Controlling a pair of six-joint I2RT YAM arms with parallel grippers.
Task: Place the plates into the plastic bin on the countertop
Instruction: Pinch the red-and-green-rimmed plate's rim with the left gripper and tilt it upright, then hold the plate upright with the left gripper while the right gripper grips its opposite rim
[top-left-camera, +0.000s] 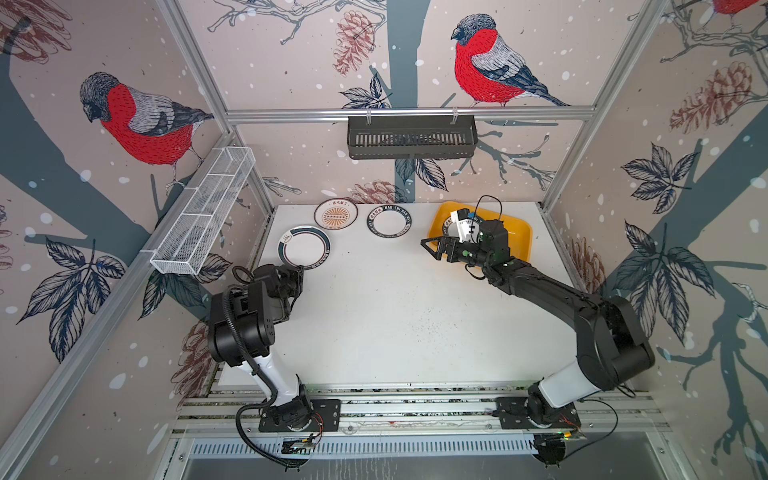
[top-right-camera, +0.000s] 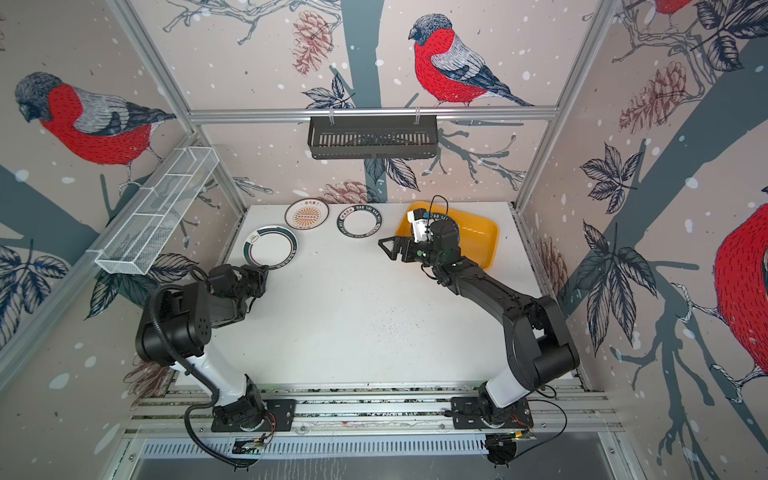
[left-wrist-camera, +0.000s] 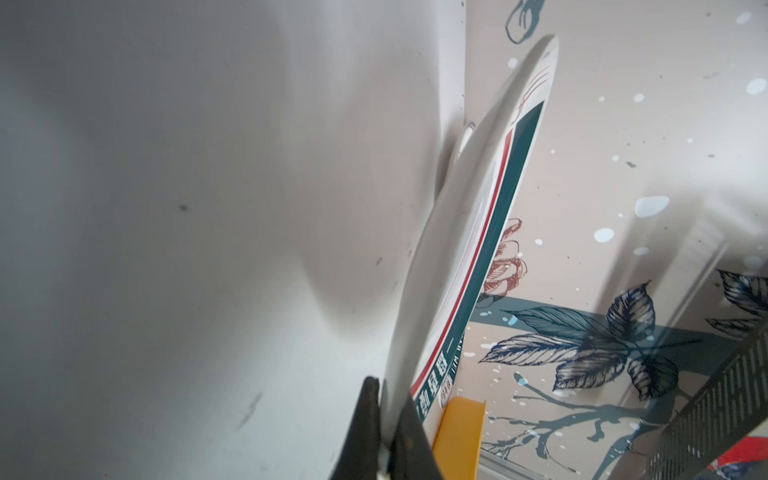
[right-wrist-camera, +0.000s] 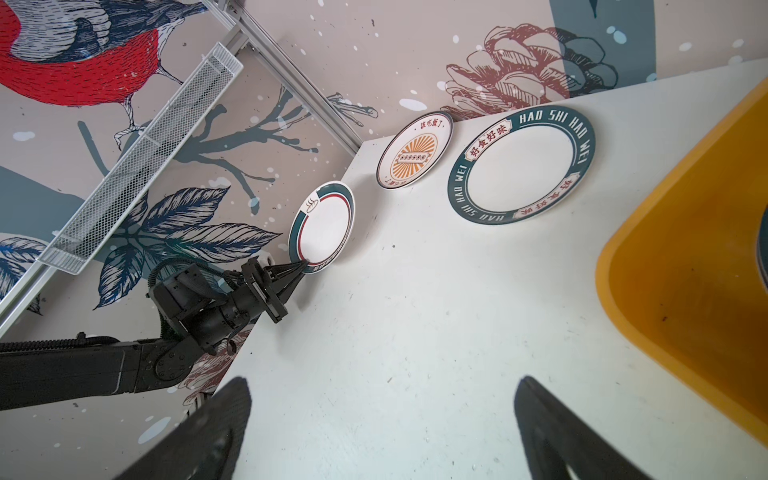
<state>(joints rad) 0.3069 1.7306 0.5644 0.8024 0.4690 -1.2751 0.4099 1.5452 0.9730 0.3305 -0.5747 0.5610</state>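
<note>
**Left gripper:** The left gripper is found clamped shut on the near rim of the green-rimmed plate, at the left edge of the countertop in both top views. In the left wrist view the black fingers are seen pinching that rim, and the gripped edge appears lifted off the surface.

**Right gripper:** The right gripper is held with jaws spread wide, nothing between them, right of centre and just left of the plastic bin.

**Bin:** The bin is located at the upper right of the countertop. A dark-rimmed plate is noted inside it, largely hidden by the right arm.

**Other plates:** The sunburst plate and the lettered plate are recorded lying flat along the upper edge, apart from each other.
</note>
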